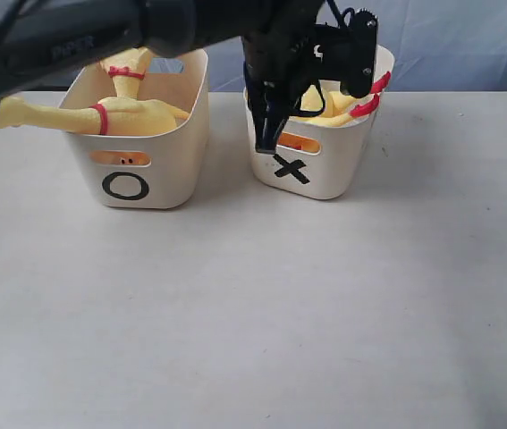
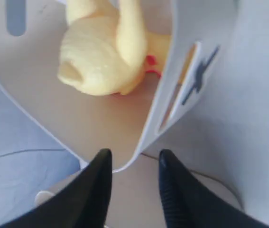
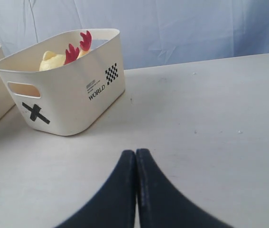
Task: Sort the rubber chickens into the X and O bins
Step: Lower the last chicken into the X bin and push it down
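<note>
Two rubber chickens with red neck bands lie in the O bin (image 1: pixel 173 170): one (image 1: pixel 137 114) across the front, one (image 1: pixel 128 67) behind it. In the X bin (image 1: pixel 333 174) lies a third chicken (image 1: pixel 335 109), its red feet (image 3: pixel 77 46) sticking up over the rim. My left gripper (image 1: pixel 266 141) reaches across and hangs over the X bin's front left corner. In the left wrist view it (image 2: pixel 135 156) is open and holds nothing, with the bin's corner rim (image 2: pixel 125 167) just beyond the fingertips and the chicken's yellow body (image 2: pixel 101 61) inside. My right gripper (image 3: pixel 135 153) is shut and empty, low over the table.
The two bins stand side by side at the back of the white table (image 1: pixel 253 313), with a blue cloth backdrop (image 1: pixel 468 45) behind them. The left arm's black body (image 1: pixel 74 36) crosses above the O bin. The X bin (image 3: pixel 68 99) lies well away from the right gripper.
</note>
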`<state>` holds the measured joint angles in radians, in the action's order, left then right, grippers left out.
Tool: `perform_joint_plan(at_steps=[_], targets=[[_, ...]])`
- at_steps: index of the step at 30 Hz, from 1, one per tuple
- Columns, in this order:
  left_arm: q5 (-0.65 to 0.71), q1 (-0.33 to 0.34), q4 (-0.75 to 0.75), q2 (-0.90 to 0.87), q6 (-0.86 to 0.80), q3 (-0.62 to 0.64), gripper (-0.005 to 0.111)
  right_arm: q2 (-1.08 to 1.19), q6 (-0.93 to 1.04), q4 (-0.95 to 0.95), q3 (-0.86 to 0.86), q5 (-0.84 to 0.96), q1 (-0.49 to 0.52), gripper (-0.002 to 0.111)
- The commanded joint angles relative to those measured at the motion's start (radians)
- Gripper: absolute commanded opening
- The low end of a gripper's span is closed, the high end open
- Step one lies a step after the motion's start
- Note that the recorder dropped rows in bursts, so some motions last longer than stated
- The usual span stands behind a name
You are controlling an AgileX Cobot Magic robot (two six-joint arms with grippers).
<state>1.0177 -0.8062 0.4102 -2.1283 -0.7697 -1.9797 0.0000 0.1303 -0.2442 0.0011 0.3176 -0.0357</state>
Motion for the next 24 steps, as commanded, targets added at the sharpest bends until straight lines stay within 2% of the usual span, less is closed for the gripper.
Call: perform_joint_plan(at_steps=[1,6,12,14,15,16,17,18,19,24], targets=[[0.044,0.05,-0.278,0.04,-0.235,-0.006,0.047,0.0,0.0,0.0,-0.001,-0.013,-0.005,-0.001],[0.03,0.117,-0.314,0.005,-0.307,-0.004,0.054,0.0,0.0,0.0,-0.001,-0.013,-0.005,-0.001],[-0.123,0.149,-0.34,-0.107,-0.405,-0.004,0.052,0.0,0.0,0.0,-0.001,-0.013,-0.005,-0.001],[-0.121,0.149,-0.319,-0.122,-0.395,-0.004,0.047,0.0,0.0,0.0,-0.001,-0.013,-0.005,-0.001],[-0.117,0.149,-0.306,-0.127,-0.379,-0.004,0.041,0.0,0.0,0.0,-0.001,-0.013,-0.005,-0.001],[-0.111,0.149,-0.287,-0.129,-0.361,-0.004,0.032,0.0,0.0,0.0,-0.001,-0.013,-0.005,-0.001],[-0.099,0.146,-0.226,-0.129,-0.299,-0.004,0.012,0.0,0.0,0.0,-0.001,-0.013,-0.005,-0.001],[-0.096,0.142,-0.194,-0.124,-0.244,-0.004,0.0,0.0,0.0,0.0,-0.001,-0.013,-0.005,-0.001],[-0.08,0.131,-0.133,-0.115,-0.121,-0.004,0.0,0.0,0.0,0.0,-0.001,-0.013,-0.005,-0.001],[0.03,0.1,-0.11,-0.089,0.054,-0.004,0.0,0.0,0.0,0.0,-0.001,-0.013,-0.005,-0.001]])
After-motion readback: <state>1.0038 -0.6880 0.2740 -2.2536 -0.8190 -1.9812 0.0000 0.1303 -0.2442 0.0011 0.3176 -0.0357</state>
